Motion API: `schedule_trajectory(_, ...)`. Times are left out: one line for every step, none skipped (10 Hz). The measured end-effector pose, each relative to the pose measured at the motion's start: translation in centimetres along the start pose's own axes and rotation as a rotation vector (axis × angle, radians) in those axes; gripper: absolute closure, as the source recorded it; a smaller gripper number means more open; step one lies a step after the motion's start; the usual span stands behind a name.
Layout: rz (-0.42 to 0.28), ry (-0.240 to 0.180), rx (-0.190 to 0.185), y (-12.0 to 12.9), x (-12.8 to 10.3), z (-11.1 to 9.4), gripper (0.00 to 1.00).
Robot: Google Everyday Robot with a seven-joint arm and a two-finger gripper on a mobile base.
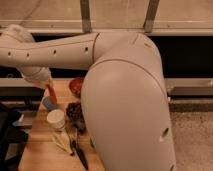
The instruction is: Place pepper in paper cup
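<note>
The orange-red pepper [51, 94] hangs point-down from my gripper [48, 84], which is shut on its upper end at the left of the camera view. Its tip sits just above the blue-grey cup [48, 104]. The white paper cup [56, 119] stands upright on the wooden table [40, 150], a little nearer and to the right of the pepper. Nothing shows inside the paper cup. My bulky white arm [125, 100] fills the middle and right of the view and hides what lies behind it.
A round orange-red bowl [76, 86] sits behind the cups, and a dark red grape cluster [75, 111] lies right of the paper cup. Pale yellow bananas and a dark utensil [80, 156] lie near the front. A dark object [9, 130] stands off the table's left edge.
</note>
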Motion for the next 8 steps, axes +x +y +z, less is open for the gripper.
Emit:
schedule_trajectory(0.002, -0.017, 0.008, 0.0, -0.4, -0.6, 1.0)
schedule_trajectory(0.003, -0.03, 0.012, 0.1, -0.6, -1.1, 1.0)
schedule_trajectory(0.005, -0.044, 0.019, 0.0, -0.9, -1.6, 1.0)
schedule_trajectory(0.009, -0.055, 0.025, -0.2, -1.0, -1.9, 1.0)
schedule_trajectory(0.011, -0.059, 0.029, -0.2, -1.0, -2.0, 1.0)
schedule_trajectory(0.013, -0.06, 0.028, -0.2, -1.0, -1.8, 1.0)
schedule_trajectory(0.017, -0.058, 0.022, -0.2, -1.0, -1.4, 1.0)
schedule_trajectory(0.019, -0.052, 0.012, -0.2, -0.9, -0.9, 1.0)
